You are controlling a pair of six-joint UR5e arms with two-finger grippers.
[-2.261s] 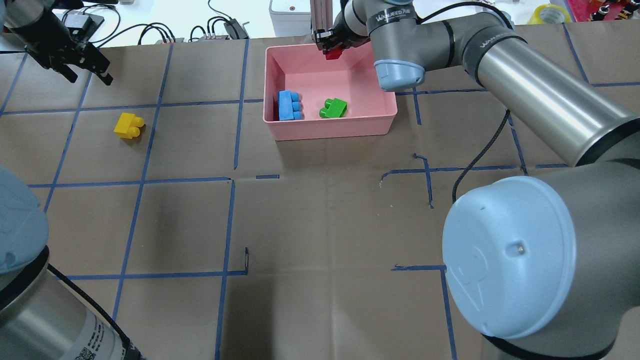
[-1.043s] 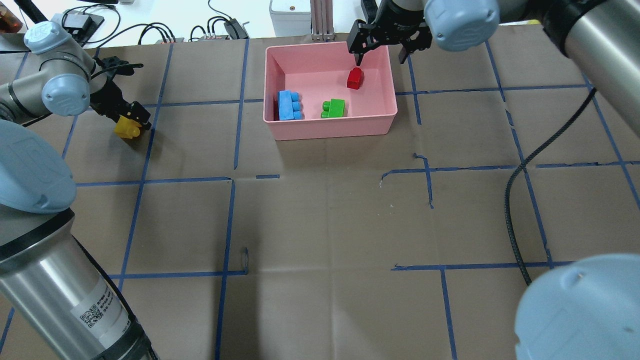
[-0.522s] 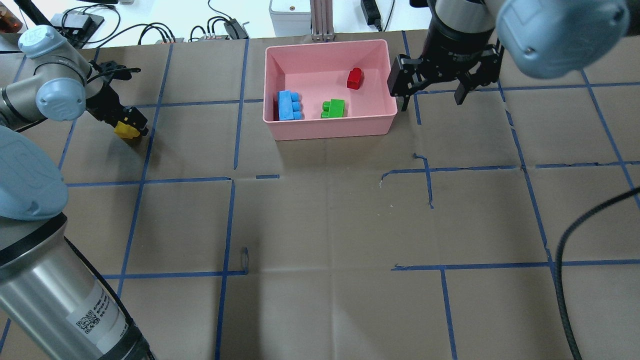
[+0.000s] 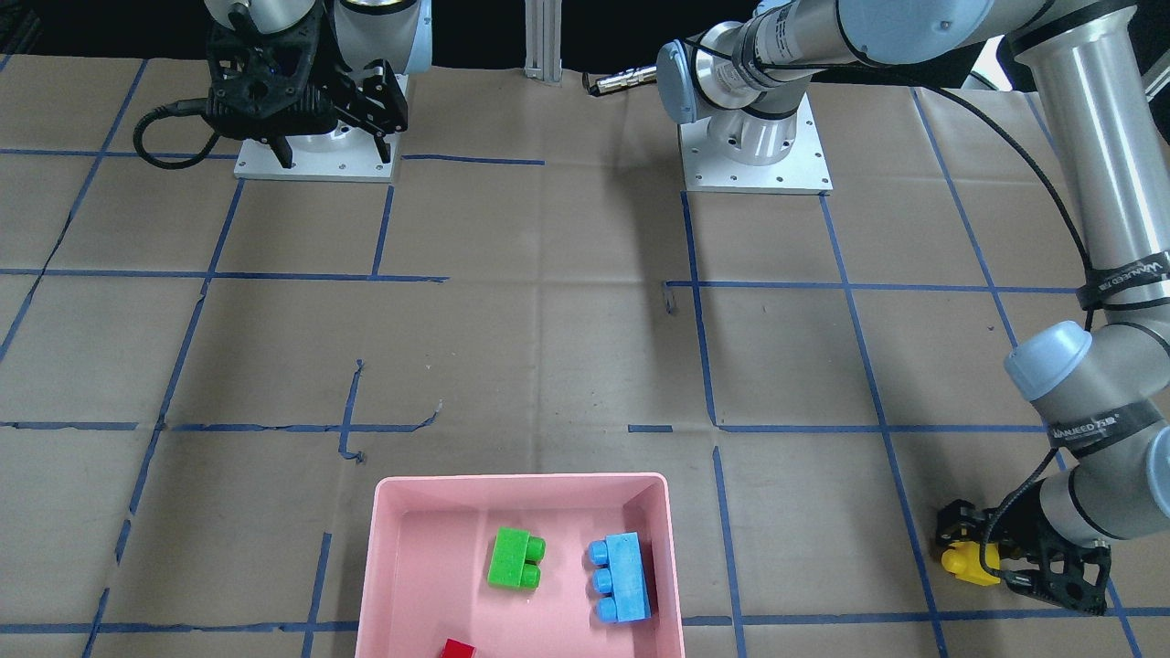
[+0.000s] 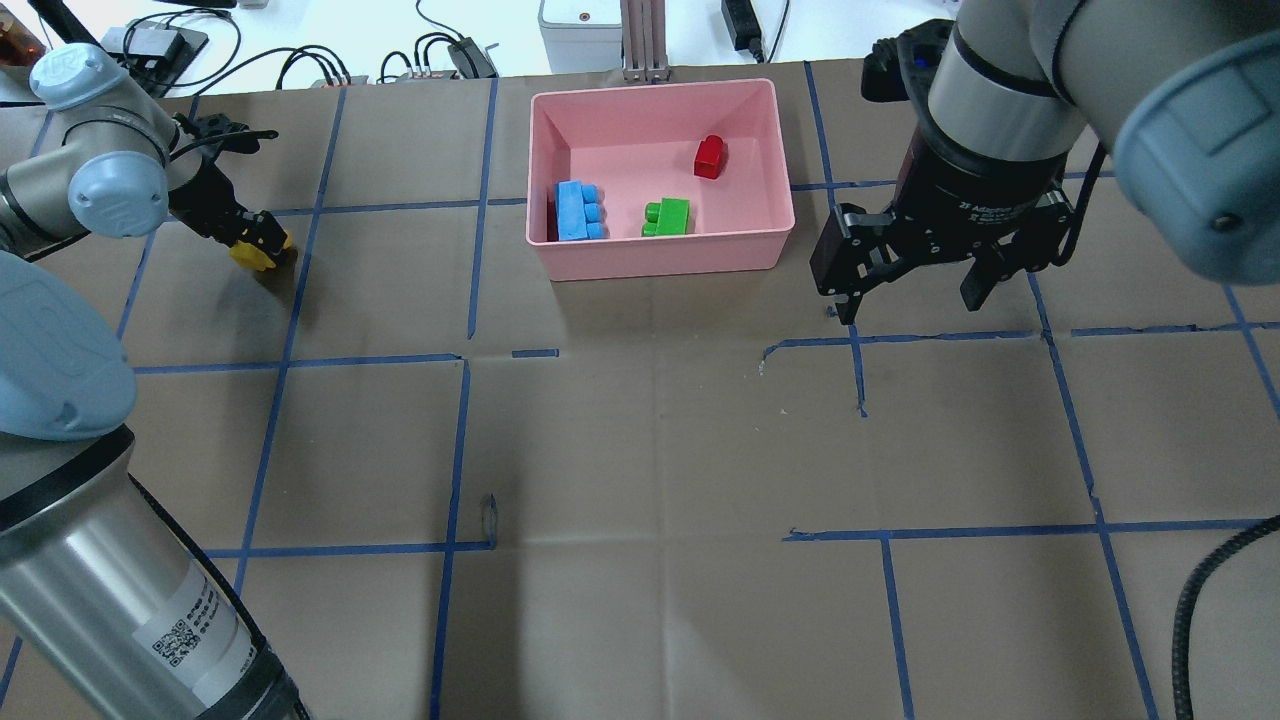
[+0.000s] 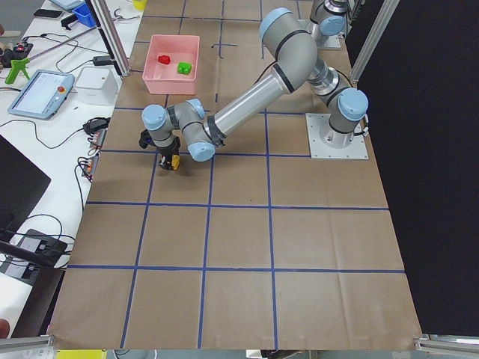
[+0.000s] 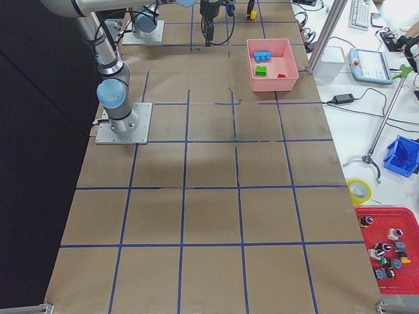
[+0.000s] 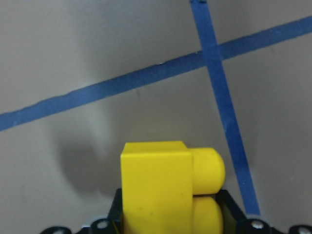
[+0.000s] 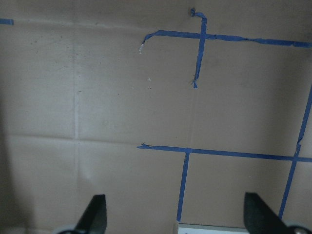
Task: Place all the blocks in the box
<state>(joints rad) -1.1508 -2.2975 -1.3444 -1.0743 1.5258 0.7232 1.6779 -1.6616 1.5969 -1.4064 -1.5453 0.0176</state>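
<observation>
**Three bricks boxed, the last one gripped**

Seen from overhead, the pink box (image 5: 660, 258) holds the blue brick (image 5: 577, 210) at its eight o'clock, the green brick (image 5: 668, 216) at six and the red brick (image 5: 709, 157) at two. The yellow brick (image 8: 156, 185) is well apart at the box's nine o'clock, clenched in the left gripper (image 4: 996, 562), and is not yet carried over and dropped in. The right gripper (image 5: 912, 300) hangs spread and empty at the box's four o'clock.
</observation>
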